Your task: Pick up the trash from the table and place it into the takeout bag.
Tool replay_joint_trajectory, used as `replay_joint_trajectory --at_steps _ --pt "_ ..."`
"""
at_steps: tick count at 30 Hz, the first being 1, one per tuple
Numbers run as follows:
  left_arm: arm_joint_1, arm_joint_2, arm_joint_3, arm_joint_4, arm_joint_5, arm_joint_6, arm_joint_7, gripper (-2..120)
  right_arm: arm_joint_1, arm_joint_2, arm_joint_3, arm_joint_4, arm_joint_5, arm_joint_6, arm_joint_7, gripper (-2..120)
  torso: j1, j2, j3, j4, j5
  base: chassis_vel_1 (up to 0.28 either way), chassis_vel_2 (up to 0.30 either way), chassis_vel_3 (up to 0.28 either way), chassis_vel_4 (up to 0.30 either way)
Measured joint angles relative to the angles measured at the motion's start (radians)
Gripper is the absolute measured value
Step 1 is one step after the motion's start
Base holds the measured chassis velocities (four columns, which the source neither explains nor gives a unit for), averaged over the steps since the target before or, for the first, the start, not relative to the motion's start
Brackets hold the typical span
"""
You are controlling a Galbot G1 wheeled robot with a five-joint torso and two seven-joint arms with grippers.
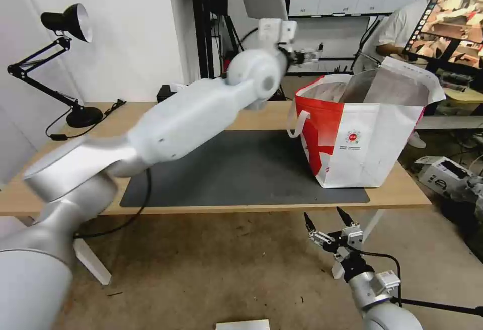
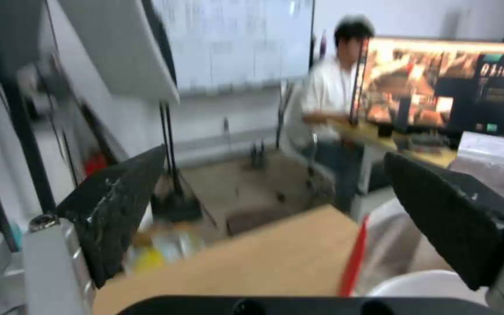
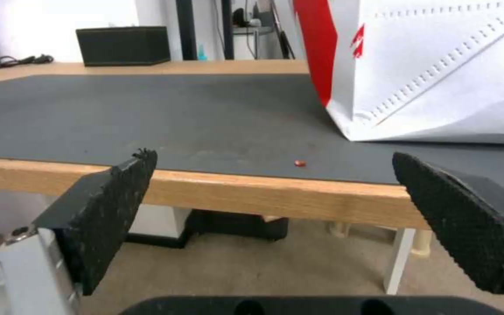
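Low in the head view, right of centre, the right tool (image 1: 328,222) is hanging below the desk (image 1: 251,118) edge with its fingers spread wide, gripping nothing. In the right wrist view a small red crumb (image 3: 300,163) is lying on the dark mat (image 3: 147,113) near the front edge. The takeout bag (image 1: 362,134) is standing open at the right of the head view (foil lining showing). Upper centre, the left tool (image 1: 308,56) is hovering above and to the left of the bag's rim, fingers wide apart and empty.
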Motion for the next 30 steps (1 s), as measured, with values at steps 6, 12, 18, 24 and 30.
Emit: replay_joint_trajectory --at_steps 6,12,18,24,30 --pt "0.156 0.158 -0.03 -0.158 0.242 -0.154 0.027 100 0.0 0.0 0.0 0.0 0.0 0.0 0.0 100 0.0 0.0 0.0 0.0003 -0.0002 0.0 0.0 0.0 0.0" --pt "0.327 0.244 -0.12 -0.206 0.342 -0.247 0.028 100 0.0 0.0 0.0 0.0 0.0 0.0 0.0 100 0.0 0.0 0.0 0.0004 -0.0002 0.0 0.0 0.0 0.0" --pt "0.575 0.35 -0.309 -0.305 0.455 -0.265 0.064 100 0.0 0.0 0.0 0.0 0.0 0.0 0.0 100 0.0 0.0 0.0 0.0003 0.0 0.0 0.0 0.0 0.0" --pt "0.848 0.407 -0.49 -0.407 0.545 -0.274 0.098 100 0.0 0.0 0.0 0.0 0.0 0.0 0.0 100 0.0 0.0 0.0 0.0007 -0.0004 0.0 0.0 0.0 0.0" --pt "1.156 0.431 -0.709 -0.499 0.607 -0.31 0.115 100 0.0 0.0 0.0 0.0 0.0 0.0 0.0 100 0.0 0.0 0.0 0.0004 0.0006 0.0 0.0 0.0 0.0"
